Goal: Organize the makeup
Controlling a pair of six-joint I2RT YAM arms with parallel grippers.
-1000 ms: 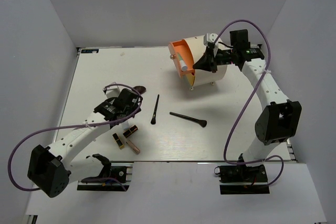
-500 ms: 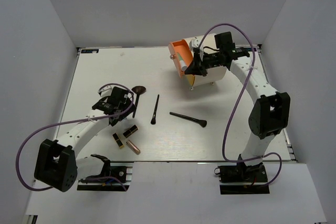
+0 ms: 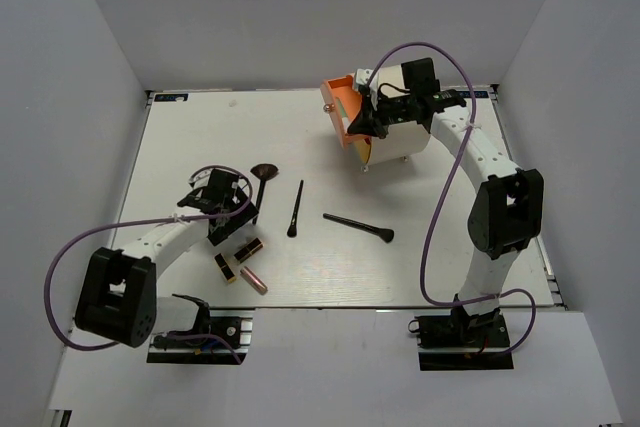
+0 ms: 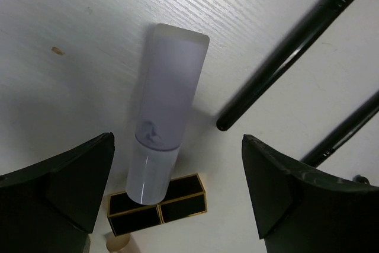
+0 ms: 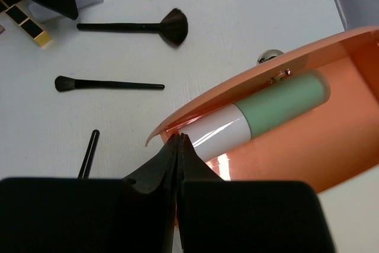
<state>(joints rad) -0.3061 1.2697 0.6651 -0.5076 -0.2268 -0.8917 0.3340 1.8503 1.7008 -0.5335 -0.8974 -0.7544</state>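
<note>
The left gripper (image 4: pixel 177 140) has come down beside the fan brush (image 3: pixel 265 170). The right gripper (image 5: pixel 179 139) has moved in to the drawer (image 5: pixel 308 146), jaws together at its rim. The left jaws stand apart, straddling a lilac tube (image 4: pixel 169 105) lying flat on the table (image 3: pixel 180 137). The tube is probably light, stiff, slick and apt to roll, so take it mid-barrel. A lipstick (image 4: pixel 157 205) and a brush handle (image 4: pixel 284 57) crowd it; the far-left table offers room.

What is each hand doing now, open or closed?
Left hand: open, empty, above a pale tube.
Right hand: closed at the orange drawer's rim; a grip cannot be told.
</note>
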